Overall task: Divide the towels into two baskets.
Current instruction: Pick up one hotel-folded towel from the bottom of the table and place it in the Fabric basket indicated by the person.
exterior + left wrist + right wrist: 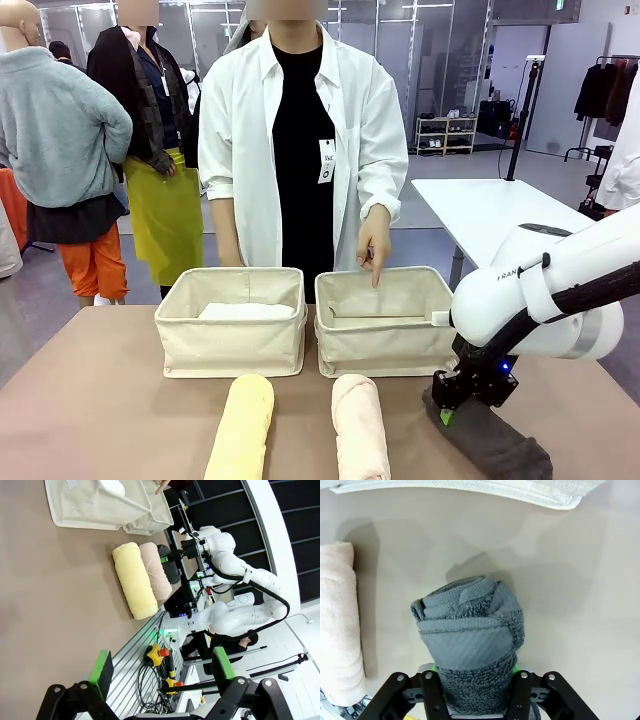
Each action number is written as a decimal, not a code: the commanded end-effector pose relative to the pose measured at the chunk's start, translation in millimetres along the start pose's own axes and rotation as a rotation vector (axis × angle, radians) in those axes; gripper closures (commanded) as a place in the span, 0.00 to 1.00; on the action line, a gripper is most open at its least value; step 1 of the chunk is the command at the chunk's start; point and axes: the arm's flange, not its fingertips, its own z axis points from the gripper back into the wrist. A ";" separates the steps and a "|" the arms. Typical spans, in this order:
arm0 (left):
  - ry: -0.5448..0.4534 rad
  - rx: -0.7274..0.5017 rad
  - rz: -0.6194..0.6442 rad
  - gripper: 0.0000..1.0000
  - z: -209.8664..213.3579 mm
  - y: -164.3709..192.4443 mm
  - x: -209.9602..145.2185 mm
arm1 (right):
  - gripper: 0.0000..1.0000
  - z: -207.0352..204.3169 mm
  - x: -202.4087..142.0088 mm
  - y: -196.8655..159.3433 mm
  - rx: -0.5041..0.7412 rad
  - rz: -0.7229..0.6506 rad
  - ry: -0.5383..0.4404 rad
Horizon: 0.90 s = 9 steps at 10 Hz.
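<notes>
Towel (470, 640), dark grey and rolled, lies on the surface (100, 400) right of the pink towel (360, 425), pinched at one end by the right claw (447, 412); that arm bends low. Left claw (162, 670) hangs spread.

Grey towel (470, 645) clamped; white towel (245, 311) seemingly basketed.

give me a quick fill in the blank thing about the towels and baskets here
1. The right gripper is shut on the grey towel, which lies on the ____.
2. The basket holding the white towel is on the robot's ____.
3. Between the yellow towel and the grey towel lies the ____ one.
4. The left gripper is ____.
Missing words: table; left; pink; open.
</notes>
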 end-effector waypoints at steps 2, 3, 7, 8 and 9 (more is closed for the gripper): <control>-0.003 -0.008 -0.009 0.00 0.4 -4.3 -4.5 | 1.00 22.5 -37.2 1.3 -0.035 0.078 -0.009; -0.003 -0.008 -0.009 0.00 0.4 -4.3 -4.5 | 1.00 45.9 -33.8 4.4 -0.021 0.163 -0.024; -0.003 -0.008 -0.009 0.00 0.4 -4.3 -4.5 | 1.00 144.4 -17.1 49.7 -0.060 0.607 -0.055; -0.003 -0.008 -0.009 0.00 0.4 -4.3 -4.5 | 1.00 160.3 -14.8 66.7 -0.047 0.748 -0.052; -0.003 -0.008 -0.009 0.00 0.4 -4.3 -4.5 | 1.00 170.2 -10.2 86.9 -0.074 0.883 -0.040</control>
